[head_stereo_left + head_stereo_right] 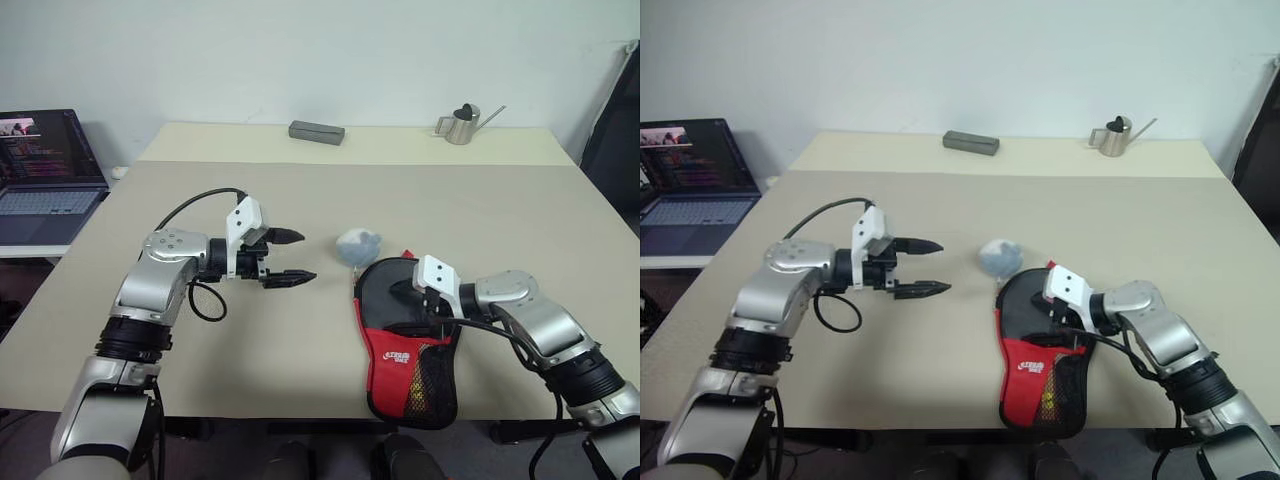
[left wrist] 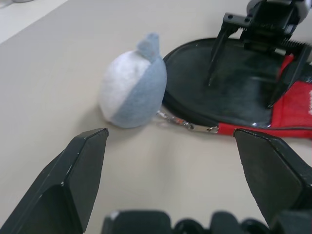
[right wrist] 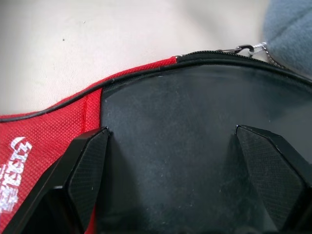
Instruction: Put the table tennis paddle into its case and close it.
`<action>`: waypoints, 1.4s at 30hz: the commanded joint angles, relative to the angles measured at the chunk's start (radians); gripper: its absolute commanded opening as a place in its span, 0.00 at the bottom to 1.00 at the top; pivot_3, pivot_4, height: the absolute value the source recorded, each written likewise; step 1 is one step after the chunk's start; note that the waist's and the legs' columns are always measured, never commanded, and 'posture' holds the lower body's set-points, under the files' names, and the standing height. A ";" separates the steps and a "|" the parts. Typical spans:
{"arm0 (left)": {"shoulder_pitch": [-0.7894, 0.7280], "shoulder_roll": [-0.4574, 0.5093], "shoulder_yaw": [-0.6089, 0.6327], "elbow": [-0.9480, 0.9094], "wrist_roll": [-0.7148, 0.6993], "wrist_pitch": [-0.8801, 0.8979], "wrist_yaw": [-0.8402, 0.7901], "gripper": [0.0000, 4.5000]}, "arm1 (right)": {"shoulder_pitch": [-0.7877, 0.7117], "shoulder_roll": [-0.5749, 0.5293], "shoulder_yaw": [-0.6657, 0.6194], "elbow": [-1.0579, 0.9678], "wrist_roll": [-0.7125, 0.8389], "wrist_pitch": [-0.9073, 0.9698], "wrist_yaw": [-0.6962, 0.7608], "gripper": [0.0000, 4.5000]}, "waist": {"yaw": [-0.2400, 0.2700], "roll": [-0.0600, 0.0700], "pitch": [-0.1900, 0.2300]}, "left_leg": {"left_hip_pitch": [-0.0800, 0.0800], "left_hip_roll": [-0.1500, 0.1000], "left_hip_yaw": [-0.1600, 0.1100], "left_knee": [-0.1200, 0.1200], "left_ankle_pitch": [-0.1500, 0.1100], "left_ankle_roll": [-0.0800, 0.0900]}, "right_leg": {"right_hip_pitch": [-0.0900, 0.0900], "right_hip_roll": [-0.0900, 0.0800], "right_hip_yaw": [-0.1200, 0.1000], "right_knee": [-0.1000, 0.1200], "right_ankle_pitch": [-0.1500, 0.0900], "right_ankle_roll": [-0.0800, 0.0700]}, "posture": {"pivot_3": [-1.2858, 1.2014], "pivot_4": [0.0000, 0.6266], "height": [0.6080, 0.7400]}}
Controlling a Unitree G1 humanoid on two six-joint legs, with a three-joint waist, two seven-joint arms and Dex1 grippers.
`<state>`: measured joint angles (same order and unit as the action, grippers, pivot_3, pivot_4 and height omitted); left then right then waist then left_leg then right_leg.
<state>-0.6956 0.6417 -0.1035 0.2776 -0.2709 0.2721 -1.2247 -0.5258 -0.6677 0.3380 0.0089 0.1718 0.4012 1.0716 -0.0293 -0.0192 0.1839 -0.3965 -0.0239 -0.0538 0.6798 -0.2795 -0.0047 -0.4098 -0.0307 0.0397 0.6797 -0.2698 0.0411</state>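
- Nearest me, at the table's [image 1: 500, 190] front edge, lies the case [image 1: 405, 385], red mesh end toward me and round black end away.
- My right gripper [image 1: 412, 300] hangs over that black round part, fingers spread wide and holding nothing; in the left wrist view their tips look to be touching the surface or just above it.
- I cannot make out the table tennis paddle as a separate thing. The smooth dark face my right wrist camera looks down on may be its rubber lying in the case, or the case's own panel; no handle shows.
- So, as I judge it, the paddle may already be in, and the closing is what is left; I cannot tell how far the zip has run.
- My left gripper [image 1: 290, 257] hovers above bare table, well apart from the case, fingers wide open and empty, pointing toward it.
- Just beyond the case sits a grey-blue soft lump [image 1: 357, 246]; my left wrist view shows a small metal clasp [image 2: 187, 125] between lump and case edge, which the head views do not resolve.
- Farthest off: a grey block [image 1: 316, 131], a metal watering can [image 1: 462, 124], and a laptop [image 1: 45, 175] to the left.
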 commanded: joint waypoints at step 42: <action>-0.261 -0.167 -0.049 0.355 0.227 -0.192 0.110 1.00 | 0.052 0.122 -0.013 0.346 -0.106 -0.151 -0.028 0.99 | -0.004 -0.010 -0.009 | 0.027 0.001 0.000 -0.001 0.000 0.000 | 0.025 0.004 0.001 0.000 0.001 -0.001 | 0.52 0.24 1.00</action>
<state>-0.9288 0.4664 -0.1597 0.6423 -0.0442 0.0968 -1.1093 -0.5196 -0.5399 0.2894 0.2498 0.1391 0.2370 1.0878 -0.0334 -0.0293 0.1746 -0.3680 -0.0226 -0.0534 0.6780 -0.2798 -0.0045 -0.3831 -0.0263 0.0404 0.6792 -0.2688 0.0406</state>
